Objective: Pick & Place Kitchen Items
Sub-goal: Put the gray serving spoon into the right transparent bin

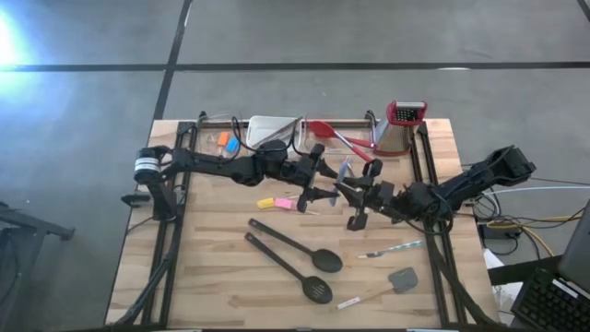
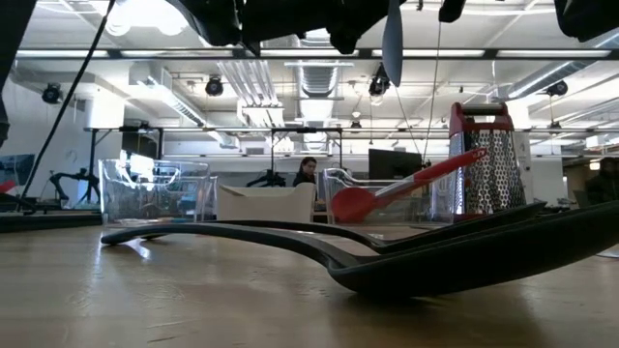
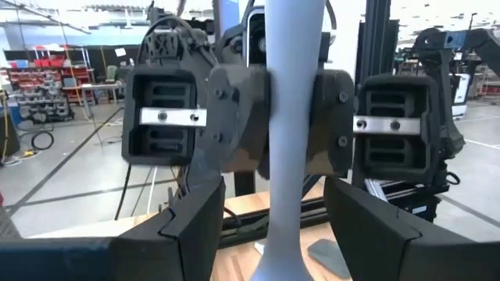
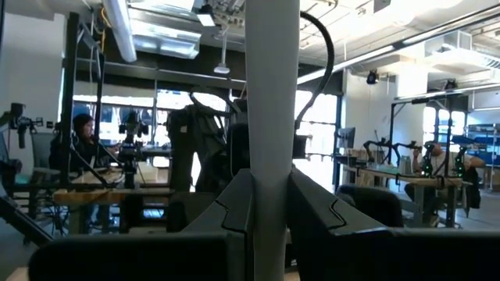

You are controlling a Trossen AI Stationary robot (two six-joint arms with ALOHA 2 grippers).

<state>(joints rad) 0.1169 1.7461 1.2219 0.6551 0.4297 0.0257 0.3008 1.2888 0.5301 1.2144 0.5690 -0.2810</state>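
A pale grey utensil (image 1: 346, 171) with a long handle is held above the middle of the table. Its darker end (image 2: 392, 41) shows high in the low view. My right gripper (image 4: 272, 211) reaches in from the table's right and is shut on the handle. My left gripper (image 3: 273, 234) faces it from the left. It is open, with one finger on each side of the same handle (image 3: 287, 156), apart from it. Two black long-handled spoons (image 1: 297, 244) lie flat on the table nearer the front. My right gripper pinches the grey utensil's handle (image 4: 272, 140) between its two fingers (image 3: 234, 117). The fingers come about level from the table's right side and lie across the handle. The utensil stands roughly upright, lifted clear of the table.
A red spatula (image 1: 339, 138), a red-topped metal grater (image 1: 404, 124) and a white tray (image 1: 272, 129) stand at the back. Small orange and blue pieces (image 1: 224, 141) and a yellow-pink piece (image 1: 281, 203) lie to the left. A metal utensil (image 1: 395, 248) and a grey spatula (image 1: 398, 279) lie at the front right.
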